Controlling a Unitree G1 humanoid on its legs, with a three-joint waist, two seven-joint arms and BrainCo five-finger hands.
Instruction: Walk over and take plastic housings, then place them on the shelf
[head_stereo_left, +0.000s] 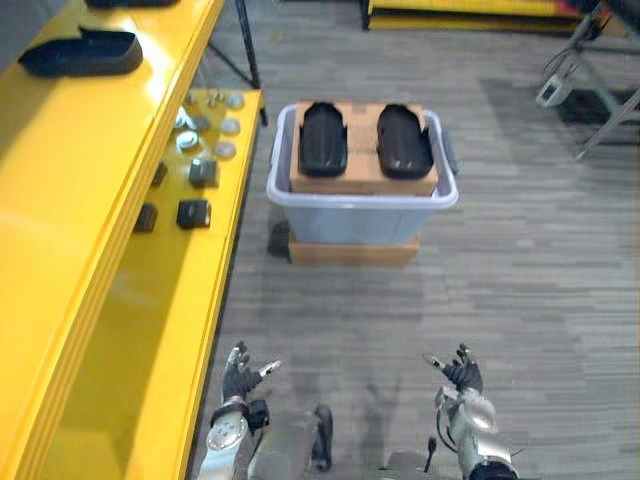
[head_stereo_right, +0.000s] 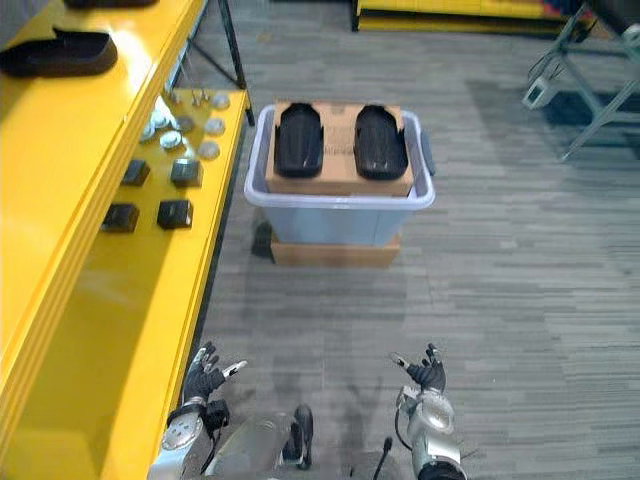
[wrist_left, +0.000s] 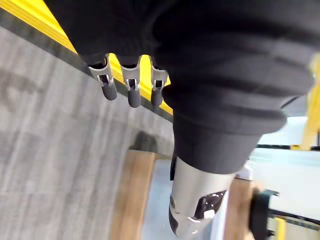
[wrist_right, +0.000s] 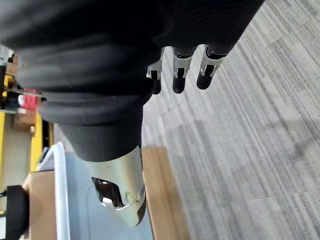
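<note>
Loose-fingered and empty, the left hand (head_stereo_left: 240, 378) and right hand (head_stereo_left: 462, 378) hang low over grey carpet (head_stereo_left: 520, 300), well short of two black plastic housings (head_stereo_left: 324, 138) lying side by side on cardboard (head_stereo_left: 362, 172) in a grey bin (head_stereo_left: 360, 200) ahead. Two other housings already sit on the yellow shelf (head_stereo_left: 60, 220) along the left, so the walk, pickup and placing of these two appear left to do. Open carpet runs straight to the bin, with the shelf edge close beside the left hand.

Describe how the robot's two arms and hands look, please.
The arms are rounded and silver-grey. The left hand and right hand have silver fingers with dark rounded tips, a separate thumb, and a black ribbed cover over the wrist.
</note>
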